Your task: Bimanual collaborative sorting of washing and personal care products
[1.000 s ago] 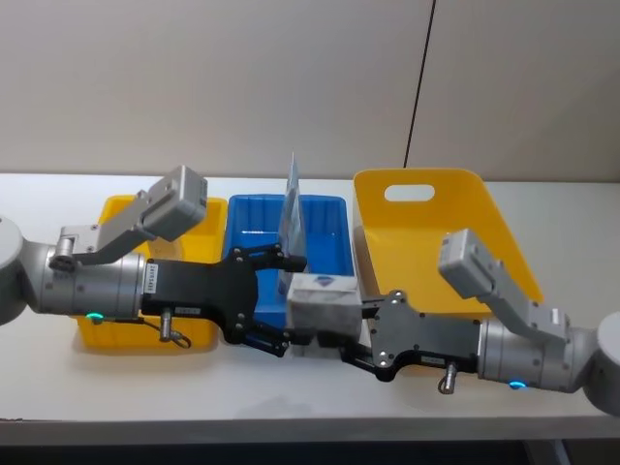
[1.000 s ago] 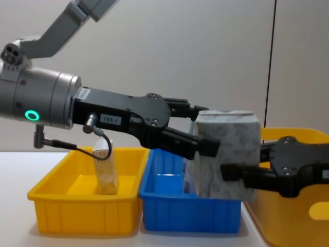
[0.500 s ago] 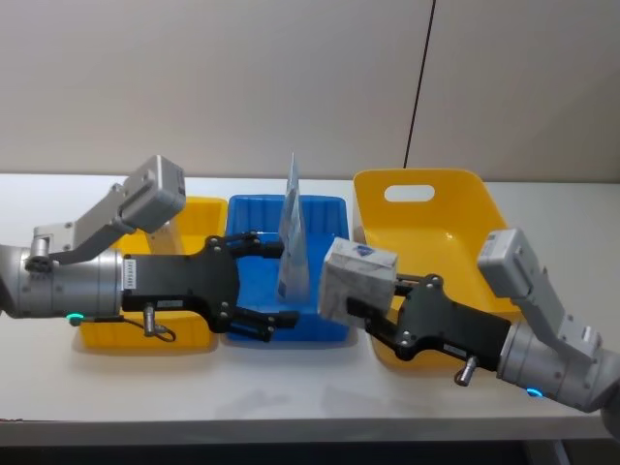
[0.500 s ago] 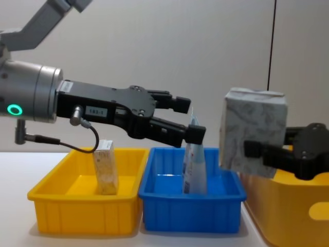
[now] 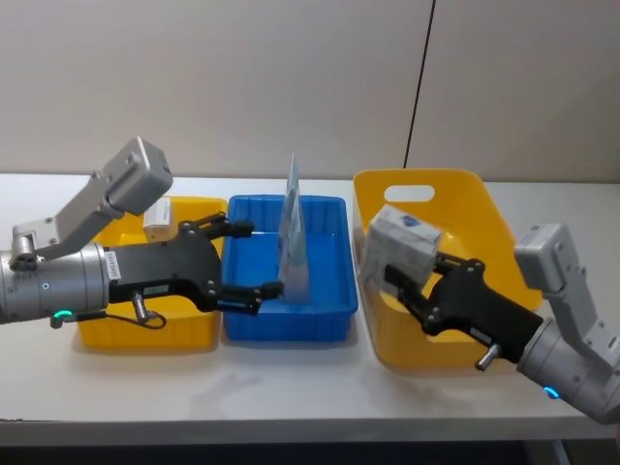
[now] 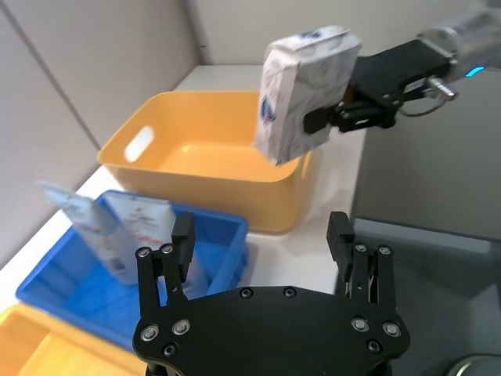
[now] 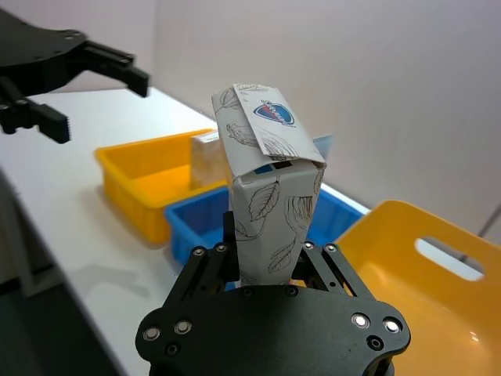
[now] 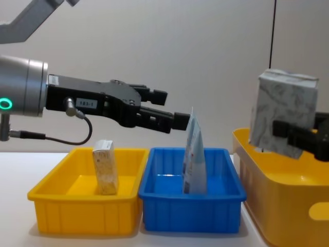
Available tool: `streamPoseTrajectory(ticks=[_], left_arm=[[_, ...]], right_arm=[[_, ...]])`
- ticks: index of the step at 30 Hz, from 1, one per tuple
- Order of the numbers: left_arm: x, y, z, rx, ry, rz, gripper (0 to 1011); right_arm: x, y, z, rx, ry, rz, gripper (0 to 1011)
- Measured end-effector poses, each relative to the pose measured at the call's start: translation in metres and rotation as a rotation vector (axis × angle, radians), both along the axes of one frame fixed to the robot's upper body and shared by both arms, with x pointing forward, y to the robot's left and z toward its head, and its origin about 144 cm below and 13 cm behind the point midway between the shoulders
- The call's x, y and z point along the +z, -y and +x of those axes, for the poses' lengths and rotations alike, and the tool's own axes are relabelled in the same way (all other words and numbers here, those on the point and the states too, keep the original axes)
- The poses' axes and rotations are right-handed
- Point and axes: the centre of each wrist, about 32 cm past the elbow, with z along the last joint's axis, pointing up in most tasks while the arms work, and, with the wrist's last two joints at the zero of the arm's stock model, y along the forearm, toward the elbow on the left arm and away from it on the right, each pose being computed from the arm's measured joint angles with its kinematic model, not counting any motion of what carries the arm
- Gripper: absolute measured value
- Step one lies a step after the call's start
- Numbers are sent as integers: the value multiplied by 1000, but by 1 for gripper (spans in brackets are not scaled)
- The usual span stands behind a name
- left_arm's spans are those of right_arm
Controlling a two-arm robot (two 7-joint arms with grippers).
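The right gripper [image 5: 418,274] is shut tight on the grey-white pack [image 5: 404,232] with the blue label. It holds the pack by its bottom end. In the head view the pack is a bit right of the middle, up in the air over the near left side of the big yellow basket [image 5: 465,208]. In the chest view it is at the right edge, tilted, above the basket's rim and not touching it. The left gripper [image 5: 254,259] is at the middle left, with its fingers wide apart and nothing in them. It hangs over the left side of the blue tray [image 5: 329,312], just beside the pale-blue pouches [image 5: 294,242] that stand up in that tray. The small tan box [image 8: 104,167] stands in the yellow tray [image 5: 116,329] at the left. I think the pack goes into the basket next. It is tall and held only low down, so it could tip or slip out. If it is let go too near the rim, it could hit the edge and fall on the table [image 5: 291,378]. The left gripper could also bump the pouches and knock them over.
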Motion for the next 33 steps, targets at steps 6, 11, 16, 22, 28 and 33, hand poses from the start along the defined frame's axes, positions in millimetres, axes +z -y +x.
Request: streamPoseTrajectory(ticks=[6,11,16,22,28,33], left_arm=[[2,-2,-4,69,-8,-3,1001],[3,-4,-6,107,-14,-4,1001],[3,-5,-8,129,-16,-5,1002],[4,-5,-9,147,-19,-5,1001],[4,-6,-9,159,-21,-5,1001],[4,-6,-10,165,-22,-5,1001]], right_arm=[[3,-4,-4,-109,7,22,308],[8,-9,-4,-183,-1,33,308],[13,-17,-2,-259,-15,46,308],[22,-29,3,-364,-49,58,308],[30,-43,8,-465,-100,66,308],[35,-51,14,-539,-143,59,308]])
